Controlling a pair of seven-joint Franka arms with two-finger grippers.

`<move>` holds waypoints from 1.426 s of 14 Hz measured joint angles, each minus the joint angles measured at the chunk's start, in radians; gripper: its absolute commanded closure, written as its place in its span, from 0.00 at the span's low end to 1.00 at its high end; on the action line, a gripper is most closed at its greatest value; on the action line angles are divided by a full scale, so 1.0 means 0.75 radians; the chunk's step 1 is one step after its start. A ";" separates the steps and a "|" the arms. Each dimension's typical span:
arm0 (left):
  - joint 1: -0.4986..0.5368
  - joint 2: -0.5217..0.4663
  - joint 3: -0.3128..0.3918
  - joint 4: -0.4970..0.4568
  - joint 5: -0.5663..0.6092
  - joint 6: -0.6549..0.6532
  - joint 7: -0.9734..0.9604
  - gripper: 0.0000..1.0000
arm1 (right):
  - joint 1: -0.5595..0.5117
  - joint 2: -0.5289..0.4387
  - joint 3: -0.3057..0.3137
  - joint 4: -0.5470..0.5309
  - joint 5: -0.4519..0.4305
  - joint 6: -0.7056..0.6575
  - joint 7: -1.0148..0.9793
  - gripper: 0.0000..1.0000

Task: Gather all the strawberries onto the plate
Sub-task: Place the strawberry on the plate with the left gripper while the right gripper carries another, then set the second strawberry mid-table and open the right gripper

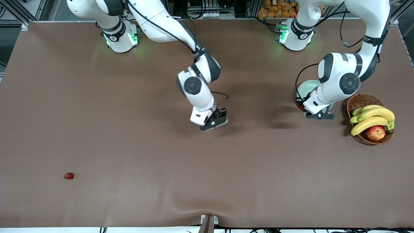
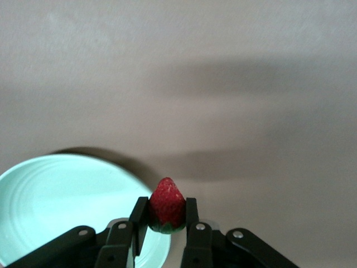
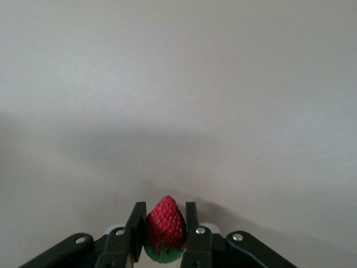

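Pinching a strawberry (image 2: 166,205) between its fingers, the left gripper (image 2: 166,215) is held just over the rim of the plate (image 2: 61,195), the berry's tip pointing away from the wrist. The plate is set on the table (image 1: 136,152) beside the wicker basket (image 1: 357,101) of bananas (image 1: 372,118) and an apple (image 1: 375,132). A second strawberry (image 3: 165,228) is clamped in the right gripper (image 3: 165,234), which is held over bare table well apart from the plate, toward the right arm's end. A third strawberry (image 1: 68,175) is seen lying on the table, much nearer the front camera than the plate and far toward the right arm's end.
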State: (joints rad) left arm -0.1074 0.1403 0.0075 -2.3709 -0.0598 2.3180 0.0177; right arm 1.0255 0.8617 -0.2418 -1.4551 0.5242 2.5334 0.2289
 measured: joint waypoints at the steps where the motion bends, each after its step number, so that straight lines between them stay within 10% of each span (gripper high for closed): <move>1: 0.030 -0.010 0.000 -0.019 0.000 0.002 0.033 0.91 | 0.025 0.015 0.012 0.013 0.000 0.017 0.064 1.00; 3: 0.095 -0.015 0.000 -0.043 0.000 0.005 0.111 0.85 | 0.075 0.045 0.019 0.051 0.000 0.024 0.178 1.00; 4: 0.125 -0.014 0.000 -0.052 0.000 0.007 0.140 0.79 | 0.097 0.061 0.020 0.073 0.000 0.024 0.226 0.84; 6: 0.158 -0.013 0.000 -0.064 0.000 0.007 0.165 0.73 | 0.125 0.089 0.020 0.102 0.000 0.030 0.269 0.00; 9: 0.160 0.000 -0.004 -0.075 0.000 0.008 0.165 0.62 | 0.130 0.115 0.020 0.114 0.000 0.070 0.276 0.00; 11: 0.165 0.008 -0.004 -0.077 0.000 0.009 0.170 0.31 | 0.130 0.114 0.015 0.125 0.000 0.080 0.276 0.00; 14: 0.178 0.021 -0.004 -0.077 0.000 0.011 0.189 0.10 | 0.130 0.088 -0.035 0.120 -0.001 0.075 0.280 0.00; 20: 0.178 0.025 -0.031 -0.026 0.000 0.020 0.191 0.00 | 0.120 -0.144 -0.470 -0.025 -0.002 -0.350 0.127 0.00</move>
State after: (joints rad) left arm 0.0261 0.1592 -0.0155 -2.3902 -0.0598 2.3332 0.1609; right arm 1.1152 0.7540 -0.5939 -1.4736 0.5227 2.2705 0.3242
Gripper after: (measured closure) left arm 0.062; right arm 0.000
